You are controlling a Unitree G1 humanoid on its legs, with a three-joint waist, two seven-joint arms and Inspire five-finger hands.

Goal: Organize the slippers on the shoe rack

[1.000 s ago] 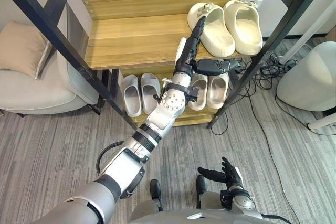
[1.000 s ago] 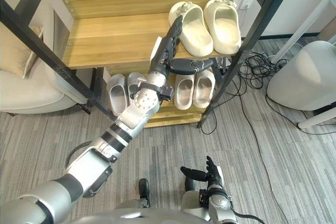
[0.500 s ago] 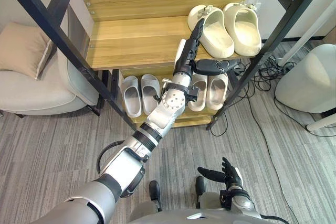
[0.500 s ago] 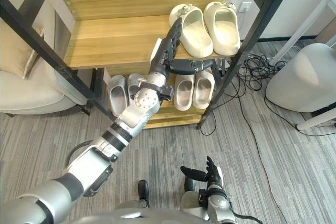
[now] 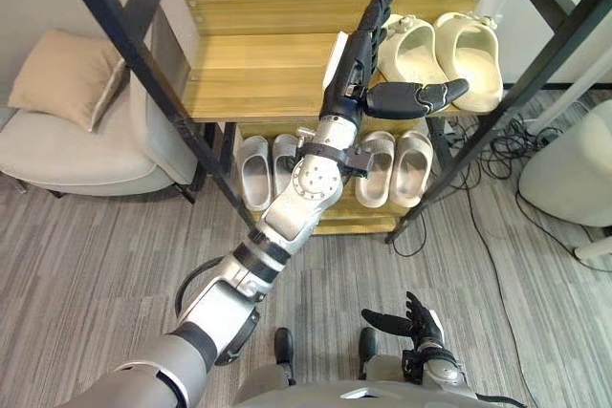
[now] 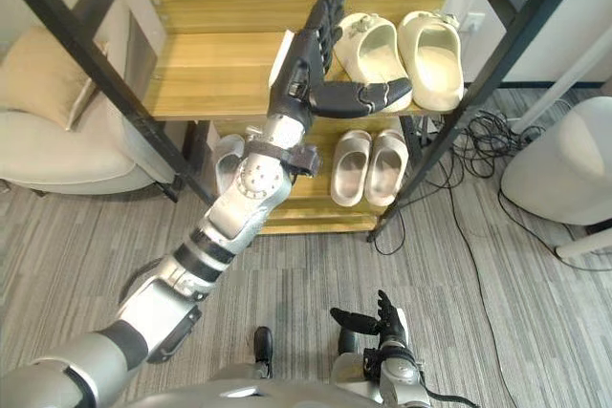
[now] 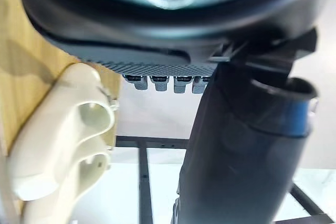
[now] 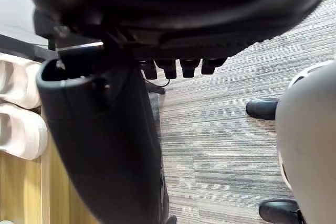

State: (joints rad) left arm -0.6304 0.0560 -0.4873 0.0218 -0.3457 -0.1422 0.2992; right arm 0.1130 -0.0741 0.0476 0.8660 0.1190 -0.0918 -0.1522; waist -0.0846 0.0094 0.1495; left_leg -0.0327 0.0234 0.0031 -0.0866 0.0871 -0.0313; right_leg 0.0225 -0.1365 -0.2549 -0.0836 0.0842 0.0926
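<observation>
Slippers stand in three pairs on the shoe rack (image 5: 249, 74), a black-framed unit with two wooden shelves and the biggest thing in front of me. To its left sits a light grey armchair (image 5: 76, 155). To its right, on the grey striped carpet (image 5: 115, 265), is a white rounded object (image 5: 574, 169) whose kind I cannot tell. A beige cushion (image 5: 72, 74) leans in the armchair's seat.

The cream pair (image 5: 473, 50) lies side by side at the right end of the top shelf. On the lower shelf the grey pair (image 5: 253, 174) sits toward the left and the beige pair (image 5: 413, 164) toward the right, and my left arm crosses in front between them.

My left hand (image 5: 352, 69) is raised in front of the top shelf, just beside the left slipper of the cream pair. Its fingers (image 5: 381, 2) point straight toward the back of the rack, and the thumb (image 5: 421, 97) is spread wide to the right, across the front of that pair. It holds nothing. From the head views I cannot tell whether the fingers touch the slipper. In the left wrist view the cream pair lies just past and to one side of the fingertips (image 7: 157, 82).

My right hand (image 5: 413, 317) hangs low over the carpet, well apart from the rack, with fingers relaxed and thumb out, holding nothing.
</observation>
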